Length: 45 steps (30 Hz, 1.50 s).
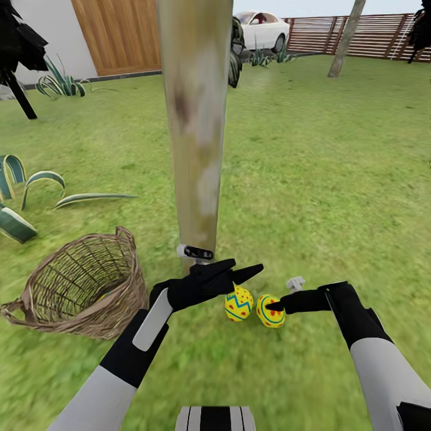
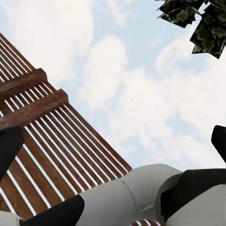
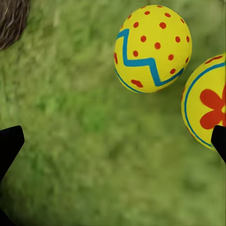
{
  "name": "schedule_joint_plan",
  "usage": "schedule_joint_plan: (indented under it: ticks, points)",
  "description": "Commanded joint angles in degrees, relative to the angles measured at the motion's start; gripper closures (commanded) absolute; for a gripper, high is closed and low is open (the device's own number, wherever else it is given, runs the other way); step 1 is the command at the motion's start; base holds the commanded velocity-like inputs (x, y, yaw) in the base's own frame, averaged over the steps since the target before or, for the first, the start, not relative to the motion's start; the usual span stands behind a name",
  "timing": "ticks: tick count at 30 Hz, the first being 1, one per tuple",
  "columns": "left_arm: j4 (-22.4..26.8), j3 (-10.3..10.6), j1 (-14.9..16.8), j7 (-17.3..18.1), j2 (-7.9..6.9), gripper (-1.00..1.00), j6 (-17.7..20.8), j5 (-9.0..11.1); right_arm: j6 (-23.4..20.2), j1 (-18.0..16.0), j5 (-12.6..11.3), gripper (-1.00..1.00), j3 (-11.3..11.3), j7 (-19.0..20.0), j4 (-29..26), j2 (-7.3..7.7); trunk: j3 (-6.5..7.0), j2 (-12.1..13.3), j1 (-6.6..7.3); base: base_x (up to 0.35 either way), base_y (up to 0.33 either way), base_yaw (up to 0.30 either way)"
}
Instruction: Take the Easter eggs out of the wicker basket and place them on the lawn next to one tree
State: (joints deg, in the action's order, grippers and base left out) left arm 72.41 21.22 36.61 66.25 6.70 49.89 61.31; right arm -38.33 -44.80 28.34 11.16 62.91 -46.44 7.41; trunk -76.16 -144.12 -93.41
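Yellow eggs, two of them, lie close together on the lawn (image 1: 311, 197) just beyond the right gripper (image 3: 113, 146), whose fingers are spread and empty: the zigzag egg (image 3: 153, 47) and the flower egg (image 3: 207, 103). A careless nudge could roll them from the tree (image 1: 194, 120) (the left gripper (image 1: 242, 272) looks spread). The tipped wicker basket (image 1: 84, 287) may hide a third.

A white car (image 1: 263, 30) is parked at the far edge of the garden, beside a brown slatted fence (image 1: 371, 35) that runs along the far right side. A wooden panelled door (image 1: 120, 35) is set in a pale wall (image 1: 54, 36) at the far left, with striped spiky agave plants (image 1: 60, 84) before it and more agave leaves (image 1: 36, 185) at the left edge. A black-leaved tree (image 1: 18, 48) stands in the far left corner, and dark foliage (image 2: 197, 23) hangs against a cloudy sky (image 2: 117, 70).
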Motion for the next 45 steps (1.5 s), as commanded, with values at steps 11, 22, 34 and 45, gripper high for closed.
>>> schedule_joint_plan:
  ticks: [11,22,34,45]
  points:
    - [1.1,-0.1,0.0,0.0,-0.09,-1.00,0.4,0.3,-0.3,0.0,0.3,-1.00,0.1,0.5,0.1,-0.12,1.90,0.1,0.29,0.000,0.000,0.111]
    - [1.2,0.0,0.0,0.0,-0.11,-1.00,0.4,0.3,-0.1,0.0,0.3,-1.00,0.1,0.4,0.6,-0.21,3.56,0.3,0.57,-0.001,0.000,0.178]
    - [1.3,0.0,0.0,0.4,-0.11,-1.00,0.1,0.3,0.0,0.1,0.3,-1.00,0.1,0.4,0.8,-0.21,5.38,0.4,0.88,-0.245,0.072,0.194]
    - [1.6,0.1,0.0,6.8,-1.17,-1.00,-0.5,0.3,0.1,0.1,0.3,-1.00,0.1,0.3,1.0,-0.29,5.16,0.5,0.93,-0.016,0.047,0.193]
